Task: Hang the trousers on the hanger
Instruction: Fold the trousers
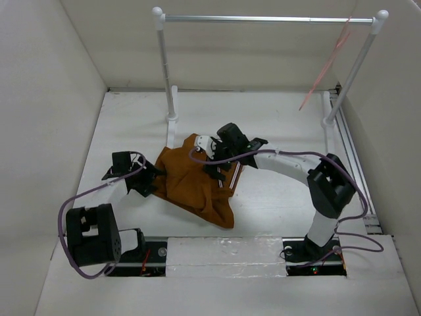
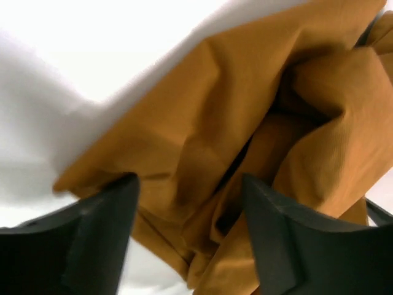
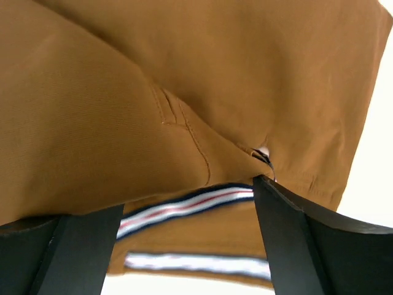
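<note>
Trousers [image 1: 194, 184] lie bunched mid-table btwn both arms; the pink hanger [image 1: 327, 62] hangs well apart on the far-right rail [image 1: 263, 19]. L gripper [image 2: 189, 184] and R gripper [image 3: 184, 196] both have jaws apart, nothing clamped. Risk: if I close on a loose fold, not the waistband [image 3: 196, 264], the legs prob drag and twist.

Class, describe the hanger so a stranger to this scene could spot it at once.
At the back of the table a silver rail spans two white posts. Near its right end, beside the right post, hangs the hanger. It is the only thin pink wire there, slanting down to the left, far slimmer than the post.
</note>
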You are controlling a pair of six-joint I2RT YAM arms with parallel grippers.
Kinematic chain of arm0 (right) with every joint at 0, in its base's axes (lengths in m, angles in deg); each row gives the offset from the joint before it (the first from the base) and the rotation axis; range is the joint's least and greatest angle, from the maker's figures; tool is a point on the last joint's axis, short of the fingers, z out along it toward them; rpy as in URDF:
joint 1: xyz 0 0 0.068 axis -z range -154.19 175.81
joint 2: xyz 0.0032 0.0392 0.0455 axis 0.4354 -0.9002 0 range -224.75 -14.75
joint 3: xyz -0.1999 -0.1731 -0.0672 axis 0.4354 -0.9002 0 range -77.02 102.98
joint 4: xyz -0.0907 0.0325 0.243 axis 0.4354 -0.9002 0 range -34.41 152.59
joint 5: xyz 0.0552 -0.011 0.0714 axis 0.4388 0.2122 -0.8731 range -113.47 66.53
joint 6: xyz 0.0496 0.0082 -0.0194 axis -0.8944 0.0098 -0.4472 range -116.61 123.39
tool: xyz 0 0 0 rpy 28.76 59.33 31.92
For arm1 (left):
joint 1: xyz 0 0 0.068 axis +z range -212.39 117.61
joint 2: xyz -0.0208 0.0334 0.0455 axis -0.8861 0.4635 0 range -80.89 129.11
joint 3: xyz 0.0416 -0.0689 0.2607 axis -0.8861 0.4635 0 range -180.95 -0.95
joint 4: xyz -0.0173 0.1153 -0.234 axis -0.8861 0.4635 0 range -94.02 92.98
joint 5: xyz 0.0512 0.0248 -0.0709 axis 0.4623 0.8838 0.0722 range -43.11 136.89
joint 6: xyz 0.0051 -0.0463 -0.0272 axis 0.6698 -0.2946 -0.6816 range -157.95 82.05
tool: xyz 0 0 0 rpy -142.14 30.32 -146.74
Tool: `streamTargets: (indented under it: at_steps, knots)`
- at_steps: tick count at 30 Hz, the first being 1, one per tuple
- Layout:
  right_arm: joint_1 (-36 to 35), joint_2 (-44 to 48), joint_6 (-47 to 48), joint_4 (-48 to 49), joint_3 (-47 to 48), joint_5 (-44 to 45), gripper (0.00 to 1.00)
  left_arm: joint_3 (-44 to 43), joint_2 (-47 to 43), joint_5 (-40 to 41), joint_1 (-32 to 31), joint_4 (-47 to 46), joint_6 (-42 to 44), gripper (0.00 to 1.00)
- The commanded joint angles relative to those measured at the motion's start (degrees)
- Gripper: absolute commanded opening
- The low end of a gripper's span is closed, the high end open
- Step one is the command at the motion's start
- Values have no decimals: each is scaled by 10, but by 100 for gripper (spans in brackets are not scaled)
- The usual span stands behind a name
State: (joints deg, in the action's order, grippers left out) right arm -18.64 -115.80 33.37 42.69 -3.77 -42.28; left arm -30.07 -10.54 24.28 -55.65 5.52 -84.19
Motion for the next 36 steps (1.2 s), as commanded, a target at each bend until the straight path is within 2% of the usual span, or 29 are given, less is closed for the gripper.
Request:
streamTargets:
  at_steps: [1,2,3,4,5,6,9,10,11,12,13,14,16,17,19,21,22,24,25,26,27,28,29,31,32,33,35,36]
  knots:
    - [-1,-21,17,109,29,-34,88,6,31,-11,-4,-75,-18,61]
    - [-1,-33,18,112,36,-53,80,0,37,-9,-4,-80,-18,43]
    - [-1,-47,17,108,55,-74,72,-4,44,-6,-4,-81,-15,32]
    - [-1,-47,10,111,59,-88,57,-9,44,-2,-4,-79,-9,23]
    - [-1,-43,2,115,60,-95,15,-23,42,11,-4,-76,-8,5]
    - [-1,-35,-7,119,53,-97,0,-32,32,20,-4,-69,-5,0]
    - [-1,53,-40,131,22,-73,0,-69,-12,48,-4,-44,5,0]
    - [-1,112,-58,124,7,-59,0,-82,-26,58,-4,-24,7,0]
    - [-1,165,-62,92,9,-21,0,-126,-68,84,-4,3,14,0]
    - [-1,165,-62,75,14,-21,0,-126,-68,85,-4,3,14,0]
    - [-1,238,-64,38,32,6,0,-177,-101,99,-4,17,16,0]
    - [-1,239,-64,15,32,6,0,-177,-101,100,-4,28,16,0]
    - [-6,291,-67,-35,83,28,0,-238,-118,121,-4,44,19,0]
    - [-6,303,-70,-94,107,36,0,-263,-130,126,-4,63,21,0]
    - [-13,332,-74,-144,191,53,0,-330,-138,153,-4,82,28,0]
    - [-28,343,-74,-214,257,80,0,-360,-143,149,-4,96,55,0]
    - [-28,352,-76,-237,314,126,0,-379,-131,137,-4,107,69,0]
    - [-28,368,-88,-295,341,213,0,-384,-112,93,-4,152,110,2]
    - [-28,379,-92,-310,341,261,0,-356,-103,77,-4,159,121,22]
    - [-28,402,-95,-326,303,325,0,-333,-104,65,-4,159,129,31]
    - [-19,415,-111,-331,274,351,0,-310,-106,44,-4,155,144,41]
    - [-13,427,-123,-335,242,373,0,-263,-107,30,-4,150,151,59]
    - [-5,441,-134,-333,168,401,0,-243,-106,16,-11,148,156,66]
    - [32,471,-177,-332,96,430,0,-201,-91,-5,-26,145,166,73]
    - [49,478,-187,-320,64,437,0,-189,-87,3,-44,138,162,73]
    - [65,496,-202,-310,2,441,0,-180,-82,26,-97,130,156,74]
    - [131,509,-221,-302,-32,429,0,-177,-52,60,-166,115,132,76]
    - [153,520,-230,-300,-48,427,0,-195,-31,117,-242,121,124,78]
